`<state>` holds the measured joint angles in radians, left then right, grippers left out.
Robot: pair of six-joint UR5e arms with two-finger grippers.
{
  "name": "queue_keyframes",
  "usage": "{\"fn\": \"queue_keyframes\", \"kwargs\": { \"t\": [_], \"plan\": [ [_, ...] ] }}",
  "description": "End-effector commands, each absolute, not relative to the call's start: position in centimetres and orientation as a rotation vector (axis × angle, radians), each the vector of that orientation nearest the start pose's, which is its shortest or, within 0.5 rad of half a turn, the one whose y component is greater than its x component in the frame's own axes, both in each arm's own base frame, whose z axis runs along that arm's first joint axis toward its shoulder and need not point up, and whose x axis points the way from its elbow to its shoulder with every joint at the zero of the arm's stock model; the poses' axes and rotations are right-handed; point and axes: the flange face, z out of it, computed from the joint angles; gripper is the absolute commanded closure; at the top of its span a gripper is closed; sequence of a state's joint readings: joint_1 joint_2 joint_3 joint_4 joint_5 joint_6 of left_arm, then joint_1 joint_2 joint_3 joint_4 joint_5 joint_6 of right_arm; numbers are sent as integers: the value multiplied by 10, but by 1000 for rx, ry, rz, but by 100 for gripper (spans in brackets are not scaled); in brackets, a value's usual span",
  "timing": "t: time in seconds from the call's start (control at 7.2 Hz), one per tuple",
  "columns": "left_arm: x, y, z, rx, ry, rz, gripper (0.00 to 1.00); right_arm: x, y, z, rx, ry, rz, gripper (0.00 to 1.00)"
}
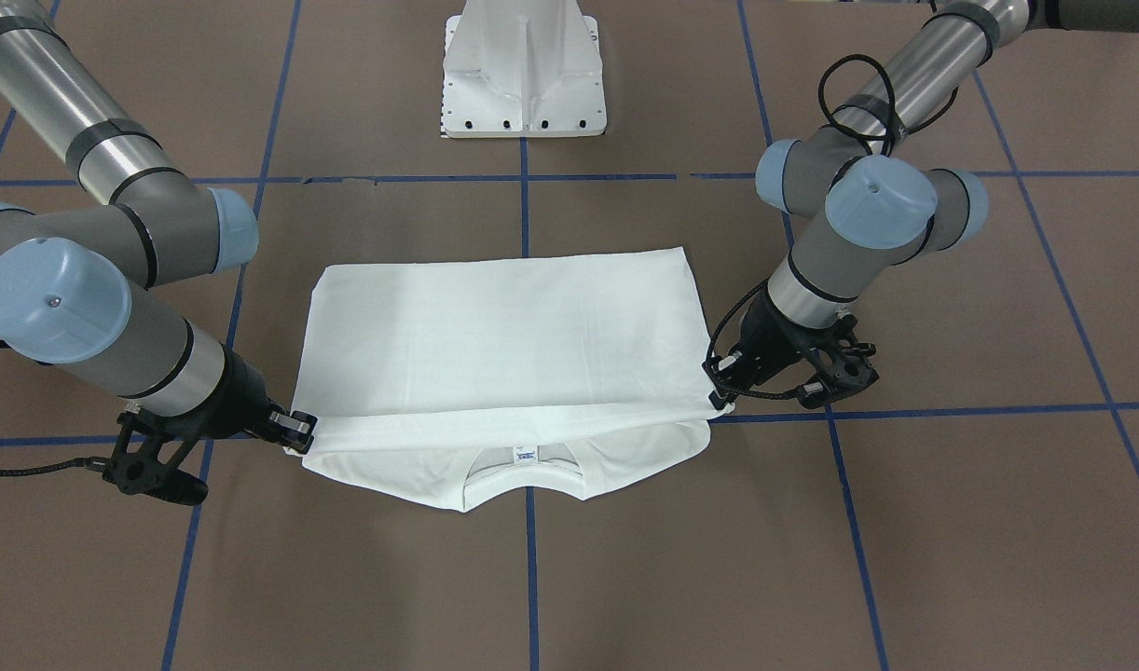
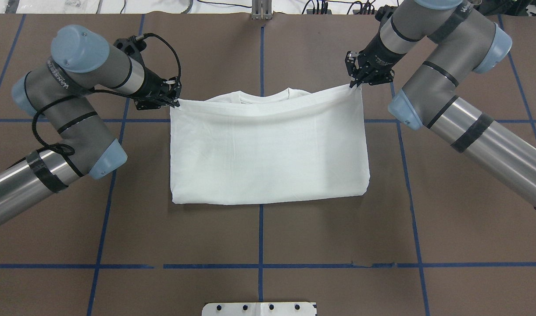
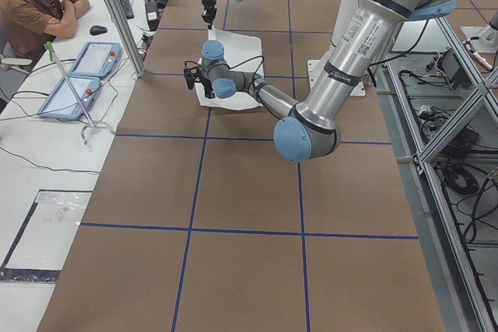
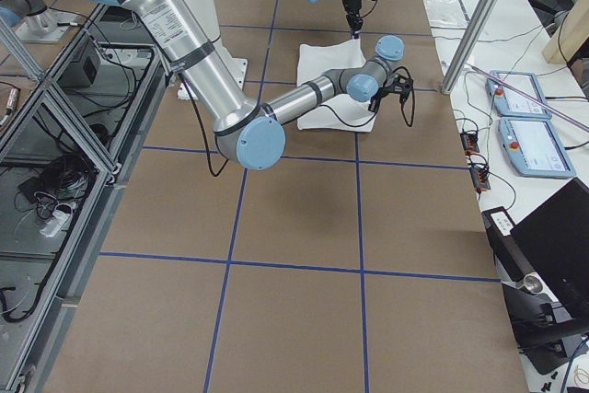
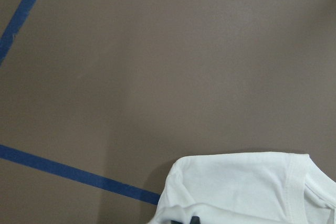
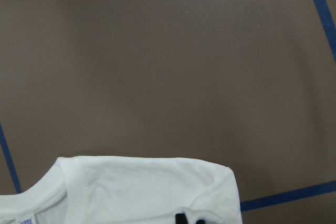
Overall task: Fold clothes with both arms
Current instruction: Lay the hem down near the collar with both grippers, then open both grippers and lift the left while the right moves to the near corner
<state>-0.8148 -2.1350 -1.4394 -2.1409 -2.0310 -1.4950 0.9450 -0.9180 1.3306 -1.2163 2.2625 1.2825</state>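
The white shirt (image 2: 268,153) lies on the brown table, folded in half into a rectangle. Its top layer's free edge is lifted slightly over the collar (image 1: 523,480) and neck label (image 1: 525,456). My left gripper (image 2: 176,102) is shut on that edge's corner; it is on the right in the front-facing view (image 1: 719,396). My right gripper (image 2: 355,84) is shut on the other corner, on the left in that view (image 1: 295,433). The shoulder parts of the shirt show in the left wrist view (image 5: 236,187) and the right wrist view (image 6: 147,192). The black text is hidden.
The white pedestal base (image 1: 523,75) stands on the robot's side of the table, also at the overhead view's bottom edge (image 2: 259,308). Blue tape lines (image 2: 261,232) cross the brown table. An operator (image 3: 31,5) sits at a side table with tablets (image 3: 78,75).
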Motion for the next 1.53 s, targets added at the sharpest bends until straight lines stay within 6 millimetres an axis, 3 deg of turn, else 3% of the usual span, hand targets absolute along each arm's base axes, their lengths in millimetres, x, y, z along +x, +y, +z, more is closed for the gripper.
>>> {"fn": "queue_keyframes", "kwargs": {
  "t": [0.0,0.14,0.28,0.42,0.69,0.83,0.97,1.11,1.25,1.39],
  "plan": [
    [427,-583,325,41,1068,-440,100,-387,-640,328,-114,-980,328,100],
    [427,-583,325,44,1067,-436,89,-388,-639,328,-114,-979,327,52],
    [427,-583,325,50,1065,-436,13,-400,-633,327,-108,-973,329,1],
    [427,-587,315,80,1068,-451,0,-398,-632,332,-93,-964,324,0],
    [425,-587,320,78,1058,-455,0,-388,-631,329,-86,-977,321,0],
    [419,-591,318,93,1057,-468,0,-376,-614,329,-76,-993,313,0],
    [413,-592,317,98,1059,-472,0,-364,-583,331,-69,-1008,303,0],
    [411,-592,316,101,1061,-474,0,-358,-537,349,-74,-1002,279,0],
    [409,-591,316,101,1064,-473,0,-357,-490,361,-83,-991,274,0],
    [407,-588,312,106,1071,-470,0,-369,-449,370,-103,-969,281,0]
  ]
}}
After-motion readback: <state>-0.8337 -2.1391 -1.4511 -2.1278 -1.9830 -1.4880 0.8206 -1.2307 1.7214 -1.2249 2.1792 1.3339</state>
